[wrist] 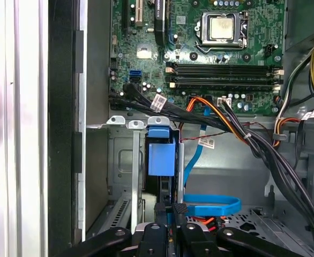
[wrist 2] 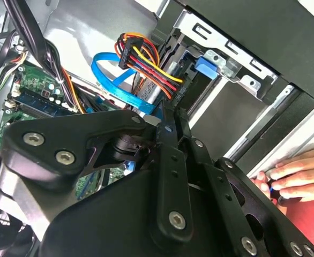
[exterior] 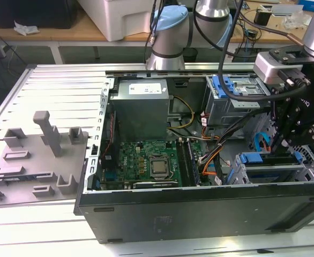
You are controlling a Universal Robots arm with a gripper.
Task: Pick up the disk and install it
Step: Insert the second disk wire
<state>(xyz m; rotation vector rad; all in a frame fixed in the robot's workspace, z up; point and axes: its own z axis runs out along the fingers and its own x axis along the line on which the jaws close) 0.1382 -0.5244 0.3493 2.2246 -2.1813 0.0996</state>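
- The gripper (exterior: 285, 143) hangs over the drive cage (exterior: 264, 172) at the open computer case's (exterior: 200, 206) four o'clock corner in the exterior view.
- The disk (wrist: 161, 160), blue carrier uppermost, stands on edge in the cage slot, pinched between the gripper's closed-in fingers.
- Judging by this, installation is under way: the disk looks partly seated.
- A steady straight push along the slot seems needed, clear of the blue cable (wrist: 210, 205).
- A person's hand (wrist 2: 296, 176) rests beside the case.

One gripper (exterior: 283, 140), one computer case (exterior: 200, 211), one motherboard (exterior: 141, 160), one hand (wrist 2: 296, 174).
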